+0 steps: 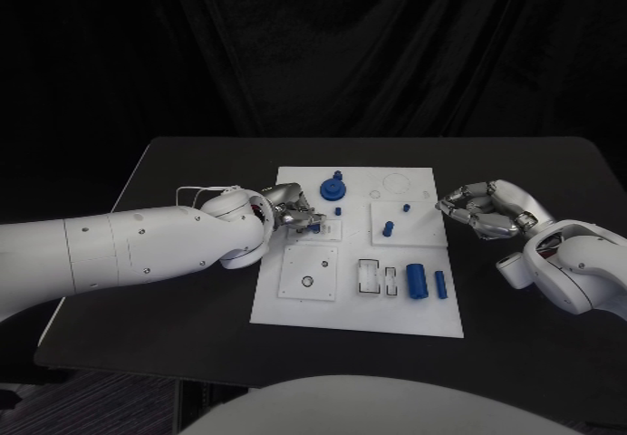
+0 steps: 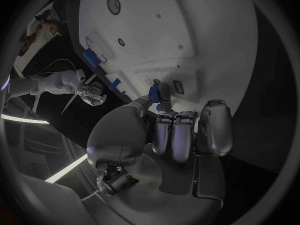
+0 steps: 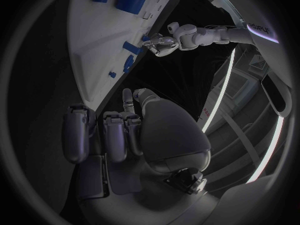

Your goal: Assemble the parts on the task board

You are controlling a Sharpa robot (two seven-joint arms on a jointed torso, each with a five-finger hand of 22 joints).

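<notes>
Setting: a robotics lab or test cell, not a home or shop. A matte black rectangular worktop (image 1: 183,299) stands in front of black draped curtain backdrop (image 1: 340,63) that closes off the whole rear of the scene (typical of a controlled recording booth). On the worktop lies a flat white rectangular task board (image 1: 294,304) with cut-out recesses and small blue plastic cylinders and pegs (image 1: 417,280), a bench-test fixture rather than a household item. Long bright strip lights (image 3: 215,102) run past the worktop's edge in the right wrist view. Floor under the worktop is dark grey.
</notes>
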